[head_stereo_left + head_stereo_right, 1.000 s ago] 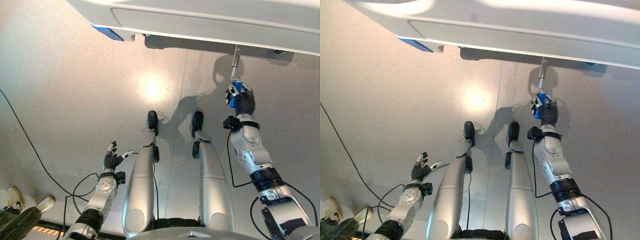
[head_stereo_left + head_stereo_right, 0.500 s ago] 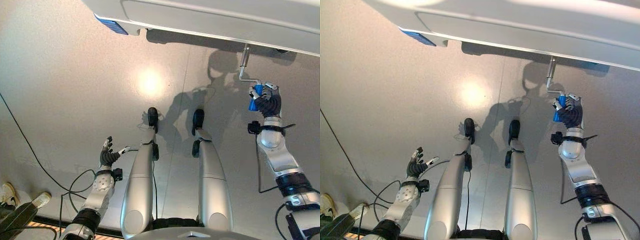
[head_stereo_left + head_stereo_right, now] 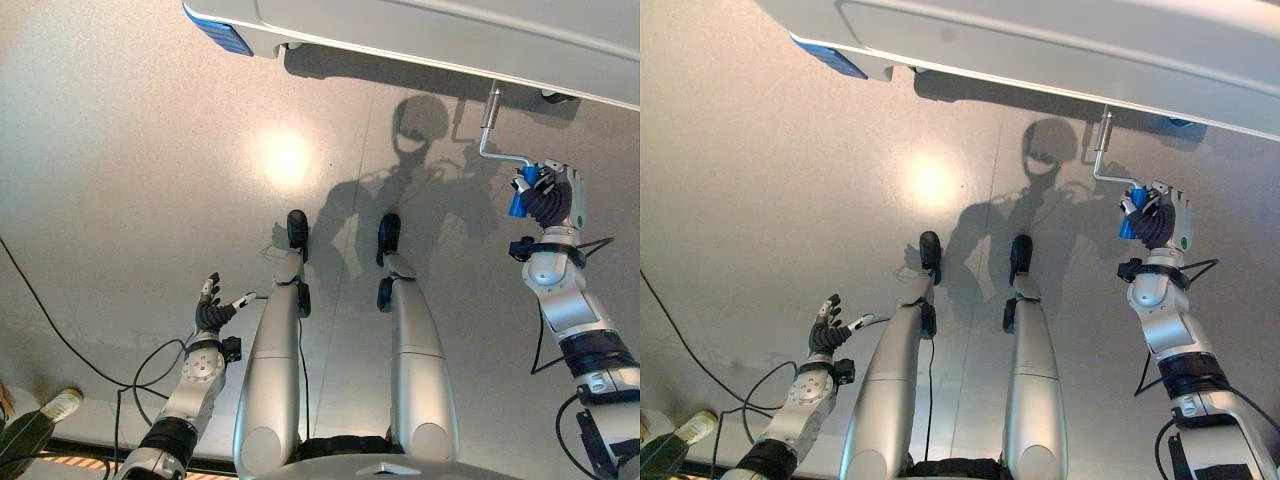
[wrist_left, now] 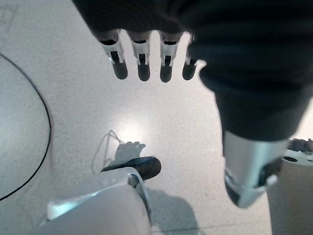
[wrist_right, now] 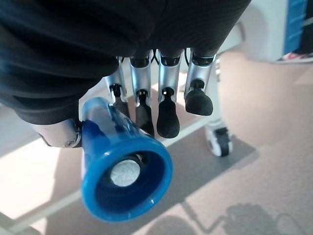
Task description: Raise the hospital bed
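The hospital bed's white frame [image 3: 420,40] runs along the top of the head views. A metal crank [image 3: 488,128] hangs from its underside at the right and ends in a blue handle [image 3: 517,198]. My right hand [image 3: 550,200] is shut round that handle, and the right wrist view shows the blue handle [image 5: 122,176] held against the curled fingers [image 5: 166,115]. My left hand [image 3: 210,312] hangs low at the left over the floor, fingers [image 4: 143,63] straight and holding nothing.
The grey floor [image 3: 130,170] spreads out below the bed. A blue corner piece [image 3: 222,30] marks the bed's left end. A bed caster [image 5: 217,142] stands near the crank. A person's shoe [image 3: 55,405] sits at the lower left.
My right hand has swung the blue handle from below the crank shaft out to the right, turning the crank. The camera has shifted. The left hand stays idle.
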